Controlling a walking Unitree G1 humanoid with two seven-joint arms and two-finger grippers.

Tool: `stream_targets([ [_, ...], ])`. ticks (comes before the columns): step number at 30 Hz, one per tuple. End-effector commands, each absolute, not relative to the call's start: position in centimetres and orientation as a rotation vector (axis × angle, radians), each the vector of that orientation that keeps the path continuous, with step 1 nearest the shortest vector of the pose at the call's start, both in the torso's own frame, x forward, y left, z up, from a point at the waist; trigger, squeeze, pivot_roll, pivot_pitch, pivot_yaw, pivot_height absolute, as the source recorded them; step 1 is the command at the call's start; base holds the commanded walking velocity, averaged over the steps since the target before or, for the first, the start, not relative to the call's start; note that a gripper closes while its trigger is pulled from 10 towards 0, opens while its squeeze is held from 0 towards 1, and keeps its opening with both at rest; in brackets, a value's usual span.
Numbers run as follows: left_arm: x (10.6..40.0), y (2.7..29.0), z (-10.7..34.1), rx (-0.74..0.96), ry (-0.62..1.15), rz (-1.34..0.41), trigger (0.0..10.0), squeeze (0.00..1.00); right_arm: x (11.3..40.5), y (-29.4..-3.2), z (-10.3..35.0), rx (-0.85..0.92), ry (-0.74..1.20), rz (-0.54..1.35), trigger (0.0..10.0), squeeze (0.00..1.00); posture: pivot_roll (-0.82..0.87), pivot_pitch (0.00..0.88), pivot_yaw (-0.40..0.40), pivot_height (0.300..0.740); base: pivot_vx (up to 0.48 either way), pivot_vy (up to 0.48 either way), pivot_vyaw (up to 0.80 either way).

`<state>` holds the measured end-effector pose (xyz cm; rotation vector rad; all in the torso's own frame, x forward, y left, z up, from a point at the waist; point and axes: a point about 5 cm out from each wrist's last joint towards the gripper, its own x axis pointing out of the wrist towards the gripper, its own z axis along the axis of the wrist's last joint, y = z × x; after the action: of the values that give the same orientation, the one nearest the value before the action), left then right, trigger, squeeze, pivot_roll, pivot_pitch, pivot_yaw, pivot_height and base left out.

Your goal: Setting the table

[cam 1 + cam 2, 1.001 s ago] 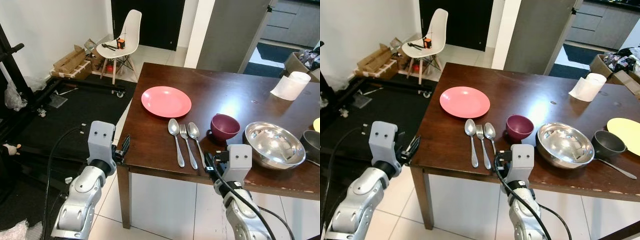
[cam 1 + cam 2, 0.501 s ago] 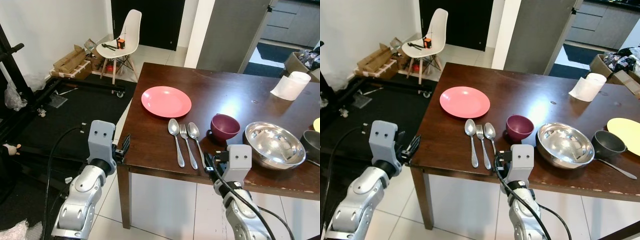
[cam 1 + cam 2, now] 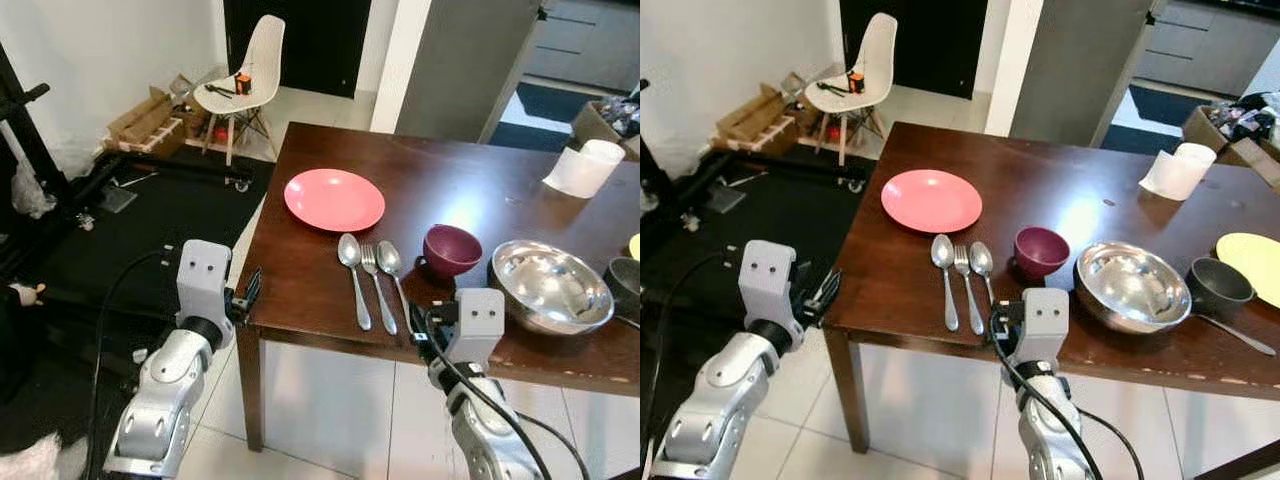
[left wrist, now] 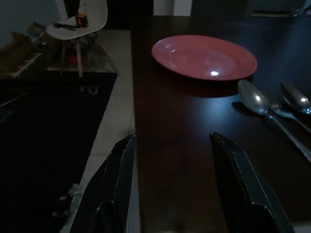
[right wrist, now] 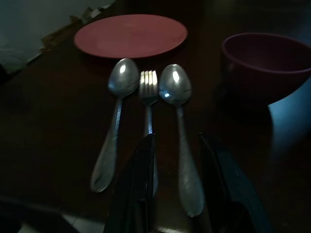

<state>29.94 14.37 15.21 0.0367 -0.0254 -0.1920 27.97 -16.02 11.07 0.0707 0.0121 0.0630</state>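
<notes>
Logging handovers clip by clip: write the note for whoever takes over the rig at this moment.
Left pincer: open, empty, at the table's near left corner.
Right pincer: open, empty, at the near edge over the cutlery handles.
Things: pink plate; nearer the edge, spoon, fork, spoon side by side; purple bowl, steel bowl to their right.
Done: nothing gripped yet.
Left: lay the cutlery and bowl around the plate.

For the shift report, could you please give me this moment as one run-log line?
task: table setting | right gripper: open, over right spoon handle | left gripper: open, at table corner | plate, fork, bowl: untouched
</notes>
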Motion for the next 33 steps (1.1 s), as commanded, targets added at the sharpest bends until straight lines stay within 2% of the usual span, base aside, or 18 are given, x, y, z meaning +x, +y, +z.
stream_targets([
  [1, 29.87, 14.31, 14.94, 0.042, -0.018, -0.196, 10.0, 0.0, 27.89, -16.26, 10.7, 0.071, 0.021, 0.052, 10.0, 0.0, -0.09, 0.0, -0.007, 0.74, -0.409, 0.0, 0.0],
  [28, 29.95, 14.27, 15.0, 0.041, -0.017, -0.195, 10.0, 0.0, 27.89, -16.12, 10.65, 0.074, 0.021, 0.052, 10.0, 0.0, -0.09, 0.0, -0.003, 0.74, -0.428, 0.0, 0.0],
  [33, 29.95, 14.35, 14.98, 0.042, -0.014, -0.191, 10.0, 0.0, 27.9, -16.07, 10.68, 0.076, 0.02, 0.051, 10.0, 0.0, -0.09, 0.0, -0.002, 0.74, 0.0, 0.0, 0.0],
])
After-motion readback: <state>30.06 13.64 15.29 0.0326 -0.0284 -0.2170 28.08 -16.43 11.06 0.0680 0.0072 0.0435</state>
